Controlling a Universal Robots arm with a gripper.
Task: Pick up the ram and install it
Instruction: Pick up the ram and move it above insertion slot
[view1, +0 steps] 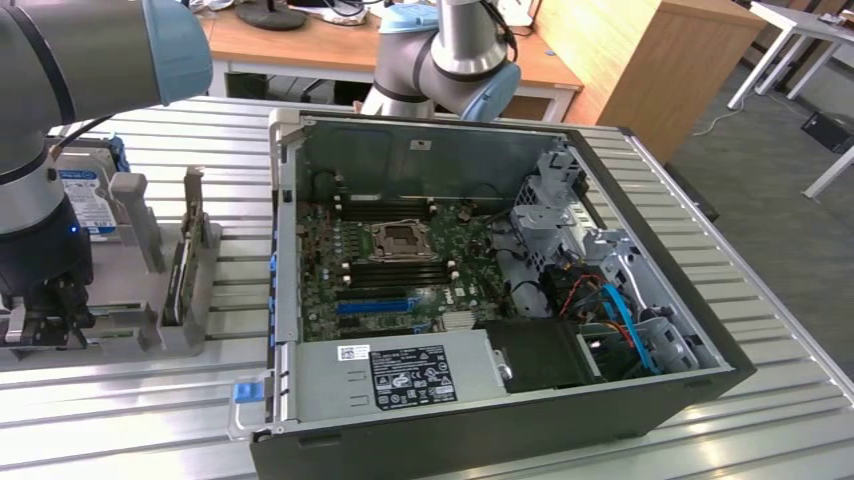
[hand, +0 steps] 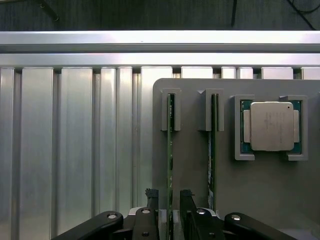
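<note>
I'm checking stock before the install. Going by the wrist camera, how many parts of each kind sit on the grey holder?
On the grey holder:
ram sticks: 2
processor chip: 1
Total: 3
</note>
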